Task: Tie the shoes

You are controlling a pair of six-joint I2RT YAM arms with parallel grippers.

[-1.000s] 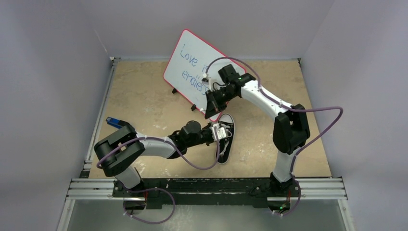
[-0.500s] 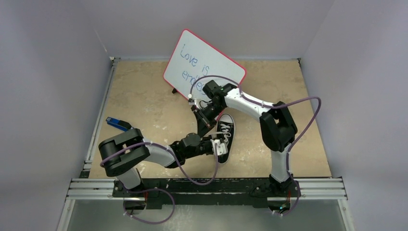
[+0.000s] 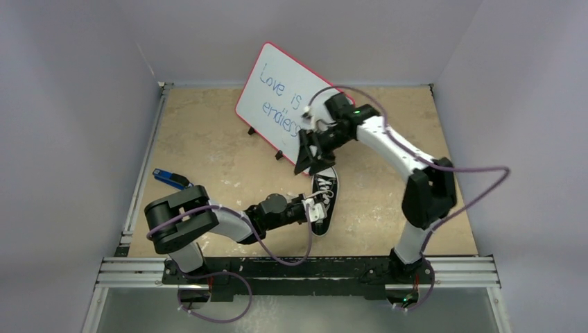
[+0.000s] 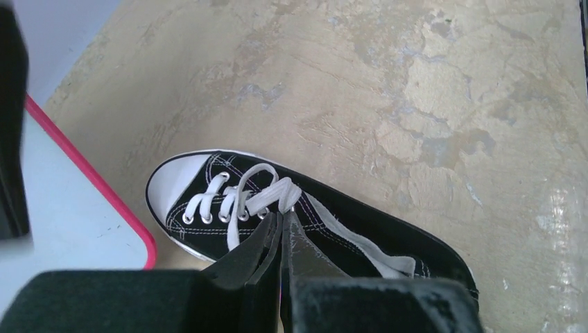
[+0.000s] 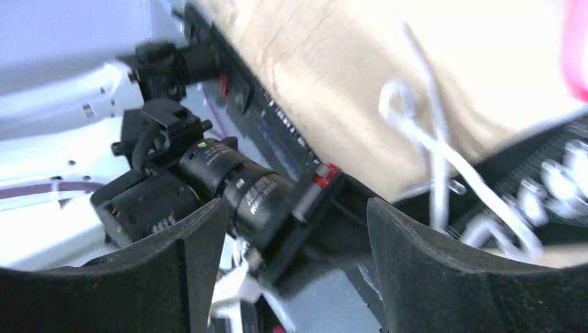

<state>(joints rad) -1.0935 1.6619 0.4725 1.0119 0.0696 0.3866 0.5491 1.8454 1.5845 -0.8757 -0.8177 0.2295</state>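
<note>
The black shoe (image 3: 326,186) with its white toe cap lies on the table in the middle, toe pointing away. In the left wrist view the shoe (image 4: 388,232) stretches from left to right, and my left gripper (image 4: 283,214) is shut on a white lace (image 4: 272,192) just above the eyelets. From above, the left gripper (image 3: 317,208) sits at the shoe's left side. My right gripper (image 3: 310,165) hangs open above the toe, nothing between its fingers (image 5: 201,236). Loose laces (image 5: 433,149) show blurred in the right wrist view.
A red-rimmed whiteboard (image 3: 284,90) with blue writing leans on a stand just behind the shoe, close to the right gripper. A small blue-and-black tool (image 3: 168,177) lies by the left edge. Grey walls surround the table on three sides.
My right gripper has opened and swung back up toward the whiteboard, away from the laces. The left gripper stays shut on the lace, nearly in place.
</note>
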